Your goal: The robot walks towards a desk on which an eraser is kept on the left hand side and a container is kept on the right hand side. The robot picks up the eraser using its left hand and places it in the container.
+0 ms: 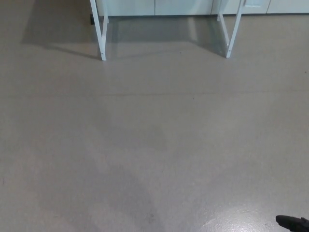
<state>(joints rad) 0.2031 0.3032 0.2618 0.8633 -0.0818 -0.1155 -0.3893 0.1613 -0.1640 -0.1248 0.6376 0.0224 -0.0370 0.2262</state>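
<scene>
1. Head view, nearest edge first: at the bottom right corner I see a small black tip of my right hand (292,223) poking into the picture. So little of it shows that I cannot tell how it is set.
2. My left hand does not show anywhere on my feed.
3. Just left of that black tip, the grey floor (154,145) carries a pale glossy patch of reflected light along the bottom edge.
4. Further out, the middle of the picture is plain grey floor with soft darker shading running up from the bottom centre, and a faint thin line crossing from side to side above it.
5. Beyond that line, a white desk leg (102,34) stands at upper left, its foot on the floor, with a second thinner white bar just beside it near the top edge.
6. At upper right, another white leg (233,31) slants slightly down to the floor, with a shorter white bar (223,26) just to its left.
7. Between and left of the legs, a darker shadow lies on the floor.
8. Farthest away, pale cabinet fronts (183,7) run along the top edge behind the legs.
9. The desk top is cut off above the picture, so I cannot see the eraser or the container from here.
</scene>
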